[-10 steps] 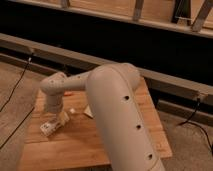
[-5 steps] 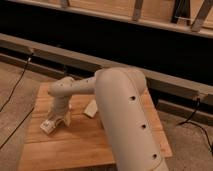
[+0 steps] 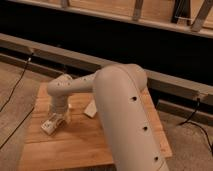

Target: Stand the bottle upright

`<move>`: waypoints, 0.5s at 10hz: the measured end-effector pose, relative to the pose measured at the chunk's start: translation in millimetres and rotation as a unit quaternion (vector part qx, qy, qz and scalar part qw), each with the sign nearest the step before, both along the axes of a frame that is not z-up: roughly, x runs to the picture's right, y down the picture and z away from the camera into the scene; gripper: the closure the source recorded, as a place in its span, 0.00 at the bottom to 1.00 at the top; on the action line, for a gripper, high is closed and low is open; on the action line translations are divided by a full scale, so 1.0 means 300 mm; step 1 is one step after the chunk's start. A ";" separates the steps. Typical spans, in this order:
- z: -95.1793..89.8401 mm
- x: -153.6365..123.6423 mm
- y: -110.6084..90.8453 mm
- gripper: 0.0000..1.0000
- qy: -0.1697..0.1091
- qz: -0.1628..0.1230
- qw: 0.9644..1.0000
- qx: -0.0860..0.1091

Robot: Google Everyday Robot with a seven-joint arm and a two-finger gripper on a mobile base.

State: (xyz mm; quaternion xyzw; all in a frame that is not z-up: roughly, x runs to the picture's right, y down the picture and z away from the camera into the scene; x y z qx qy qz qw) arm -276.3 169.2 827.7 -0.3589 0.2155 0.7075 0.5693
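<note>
Gripper (image 3: 56, 119) hangs low over the left part of the table (image 3: 95, 147), jaws wide and holding nothing, probably to straddle the bottle (image 3: 47, 128) lying just beneath it.

The arm (image 3: 125, 115) is presenting a smooth, matt beige shell (plastic, by the look of it). The gripper (image 3: 53, 124), sitting low over the left part of the table (image 3: 80, 150), is showing paler, whitish parts. The table is displaying light wood in long strips, with a satin finish. The block (image 3: 90, 109) beside the arm is appearing matt and pale. The rail (image 3: 172, 84) behind is reading as dull grey metal; the floor (image 3: 14, 82) is looking rough.
</note>
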 end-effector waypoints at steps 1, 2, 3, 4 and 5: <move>-0.008 0.000 -0.008 0.22 0.004 -0.010 1.000 0.005; -0.010 -0.006 -0.012 0.22 0.005 -0.014 1.000 0.007; -0.011 -0.015 -0.012 0.22 0.007 -0.019 1.000 0.008; -0.011 -0.030 -0.005 0.22 0.009 -0.025 1.000 0.007; -0.011 -0.037 -0.003 0.22 0.009 -0.026 1.000 0.007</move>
